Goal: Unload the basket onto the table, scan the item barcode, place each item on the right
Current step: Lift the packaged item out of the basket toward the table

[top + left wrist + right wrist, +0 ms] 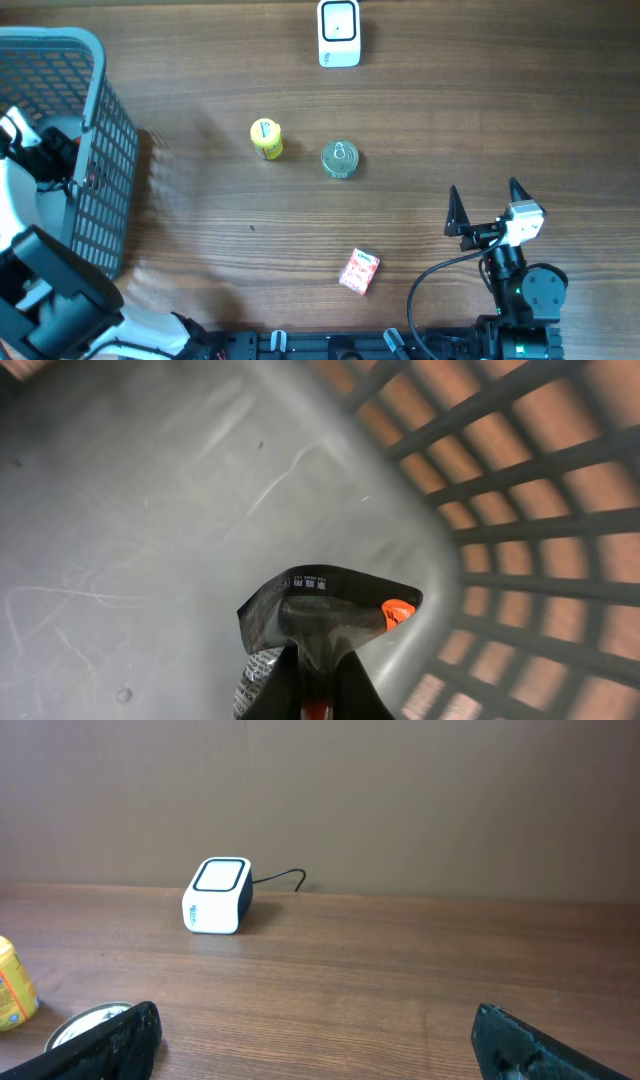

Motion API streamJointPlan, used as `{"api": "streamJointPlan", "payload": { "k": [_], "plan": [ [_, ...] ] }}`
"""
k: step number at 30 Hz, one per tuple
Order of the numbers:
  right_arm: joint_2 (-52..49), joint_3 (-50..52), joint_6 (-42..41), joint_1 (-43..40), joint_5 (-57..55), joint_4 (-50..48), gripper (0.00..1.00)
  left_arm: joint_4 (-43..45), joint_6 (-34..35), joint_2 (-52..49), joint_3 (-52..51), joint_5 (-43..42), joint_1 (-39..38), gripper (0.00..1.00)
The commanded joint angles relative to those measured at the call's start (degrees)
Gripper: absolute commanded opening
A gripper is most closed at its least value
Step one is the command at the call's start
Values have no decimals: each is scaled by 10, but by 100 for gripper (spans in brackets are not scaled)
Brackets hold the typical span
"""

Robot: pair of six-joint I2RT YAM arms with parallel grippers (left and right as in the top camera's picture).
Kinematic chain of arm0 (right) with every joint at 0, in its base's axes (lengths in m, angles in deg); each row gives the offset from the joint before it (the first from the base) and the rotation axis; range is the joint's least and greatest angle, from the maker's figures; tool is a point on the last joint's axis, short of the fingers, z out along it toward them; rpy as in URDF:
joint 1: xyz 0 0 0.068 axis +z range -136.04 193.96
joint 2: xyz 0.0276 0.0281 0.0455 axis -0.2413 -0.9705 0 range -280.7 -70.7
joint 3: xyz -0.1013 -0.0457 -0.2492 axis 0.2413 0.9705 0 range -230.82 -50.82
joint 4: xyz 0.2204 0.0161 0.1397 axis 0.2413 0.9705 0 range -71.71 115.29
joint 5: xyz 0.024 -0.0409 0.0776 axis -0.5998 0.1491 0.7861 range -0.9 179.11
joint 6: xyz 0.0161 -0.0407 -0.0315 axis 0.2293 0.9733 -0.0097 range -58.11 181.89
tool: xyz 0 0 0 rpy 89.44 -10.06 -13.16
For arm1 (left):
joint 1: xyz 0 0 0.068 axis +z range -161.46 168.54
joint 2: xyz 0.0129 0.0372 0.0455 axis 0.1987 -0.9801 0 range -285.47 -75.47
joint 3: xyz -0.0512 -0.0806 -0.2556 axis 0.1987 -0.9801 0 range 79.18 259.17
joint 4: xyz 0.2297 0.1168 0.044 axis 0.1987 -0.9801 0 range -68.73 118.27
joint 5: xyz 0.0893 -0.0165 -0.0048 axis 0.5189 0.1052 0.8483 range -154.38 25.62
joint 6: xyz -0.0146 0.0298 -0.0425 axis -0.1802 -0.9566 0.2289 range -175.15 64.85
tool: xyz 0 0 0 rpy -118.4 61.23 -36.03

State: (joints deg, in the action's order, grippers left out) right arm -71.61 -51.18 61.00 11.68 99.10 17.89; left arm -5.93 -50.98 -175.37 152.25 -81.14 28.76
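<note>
Your left jaws are closed tight on a dark pouch [330, 605], pinching it near one edge, and the pouch is down inside the grey basket [100, 60], just above the basket's smooth, scuffed plastic floor. The right jaws stand wide apart with nothing in them, well away from the basket over the bare wooden counter [480, 100].

Watch the lift out. The pouch is thin, glossy, crinkled film, and a narrow pinch on slick film can let it slide or swing. The basket's wall [520, 530] is an open lattice of bars just beside the pouch, so a loose corner could snag in a gap and pull free.

Then comes the read. The scanner [339, 33], a small white rounded block with a dark-rimmed window, sits well apart from the basket across the counter. The film buckles where you grip it, and a folded or shiny face may not read. You can see a strip of white print and an orange spot on the pouch, but I cannot tell where the barcode lies, so you may have to turn it.

On the way from the basket you pass a yellow bottle [266, 139] and a round metal can [340, 159]. A low carry could knock them.
</note>
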Motion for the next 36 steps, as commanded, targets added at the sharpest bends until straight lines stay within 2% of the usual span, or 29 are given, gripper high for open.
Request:
{"api": "streamJointPlan", "payload": {
  "k": [1, 11, 16, 25, 29, 36],
  "plan": [
    [3, 1, -8, 3, -5, -2, 100, 7, 42, 61, -2, -19, -3, 4],
    [3, 1, -7, 3, -6, -2, 100, 15, 100, 177, -2, -52, -3, 4],
    [3, 1, -8, 3, -6, -2, 100, 39, 149, 254, -2, -114, -3, 4],
    [3, 1, -7, 3, -6, -2, 100, 128, 302, 370, -2, -267, -10, 4],
    [3, 1, -8, 3, -6, -2, 100, 139, 313, 376, -2, -273, -80, 4],
    [3, 1, -8, 3, -6, -2, 100, 134, 306, 312, -2, -240, -288, 4]
  ]
}}
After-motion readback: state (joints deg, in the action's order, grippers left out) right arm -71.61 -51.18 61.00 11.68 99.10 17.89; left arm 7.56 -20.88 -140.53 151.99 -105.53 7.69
